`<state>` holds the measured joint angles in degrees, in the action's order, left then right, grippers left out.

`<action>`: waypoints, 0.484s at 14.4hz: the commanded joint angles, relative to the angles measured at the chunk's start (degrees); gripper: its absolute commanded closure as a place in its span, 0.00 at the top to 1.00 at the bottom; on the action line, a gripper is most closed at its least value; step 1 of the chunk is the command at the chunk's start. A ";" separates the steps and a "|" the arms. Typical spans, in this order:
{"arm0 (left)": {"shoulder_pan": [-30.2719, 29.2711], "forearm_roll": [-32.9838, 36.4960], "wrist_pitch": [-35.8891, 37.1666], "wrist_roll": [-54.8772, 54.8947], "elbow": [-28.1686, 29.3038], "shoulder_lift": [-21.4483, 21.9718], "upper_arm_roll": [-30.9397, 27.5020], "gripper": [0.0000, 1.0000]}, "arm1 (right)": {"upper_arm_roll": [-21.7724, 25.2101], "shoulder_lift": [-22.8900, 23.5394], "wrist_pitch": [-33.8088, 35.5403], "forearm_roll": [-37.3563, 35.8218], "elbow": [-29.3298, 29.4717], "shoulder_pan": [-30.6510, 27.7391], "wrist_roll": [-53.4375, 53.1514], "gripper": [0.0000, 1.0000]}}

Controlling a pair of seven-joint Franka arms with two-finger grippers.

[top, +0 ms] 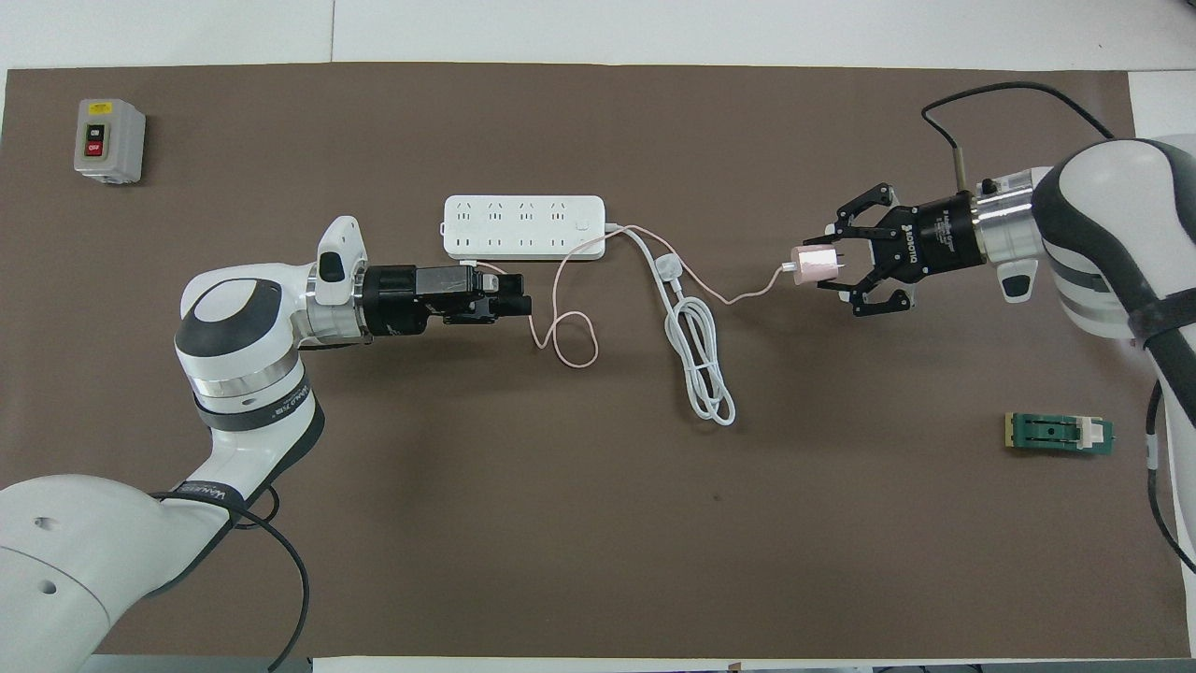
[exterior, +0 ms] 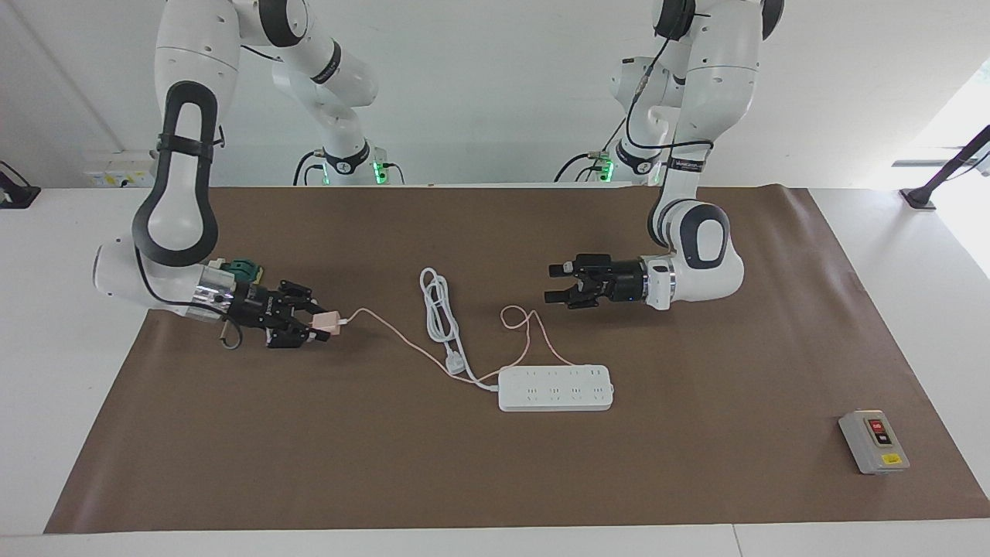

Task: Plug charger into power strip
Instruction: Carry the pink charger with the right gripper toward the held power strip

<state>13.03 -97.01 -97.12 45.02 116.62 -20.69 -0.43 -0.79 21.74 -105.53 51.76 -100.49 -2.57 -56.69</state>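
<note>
The right claw (exterior: 321, 328) is shut tight on the pink charger (exterior: 329, 323) and holds it up over the brown surface (exterior: 495, 480), toward the right arm's end. The power strip (exterior: 555, 387) lies flat in the middle. The left claw (exterior: 554, 283) is wide open, holding nothing, over the pink cable (exterior: 517, 319).

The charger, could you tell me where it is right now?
The charger is held in the right gripper, raised over the mat toward the right arm's end of the table, its pink cable trailing to the power strip.
</note>
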 commanded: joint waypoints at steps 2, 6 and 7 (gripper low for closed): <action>0.95 -2.22 -0.27 1.83 1.15 0.04 -0.80 1.00 | 0.09 0.23 -4.76 1.67 3.81 7.30 -10.44 0.00; 1.03 -3.27 -0.09 1.83 1.15 -0.49 -0.80 1.00 | 0.09 0.50 -9.51 2.12 4.69 13.81 -14.32 0.00; 1.12 -3.45 -0.09 1.83 1.06 -0.57 -0.80 1.00 | 0.09 0.50 -10.83 2.12 4.69 15.21 -15.98 0.00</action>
<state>13.08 -98.39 -97.11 45.28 116.65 -21.45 -0.43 -0.96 21.68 -114.49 52.76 -96.60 10.64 -70.33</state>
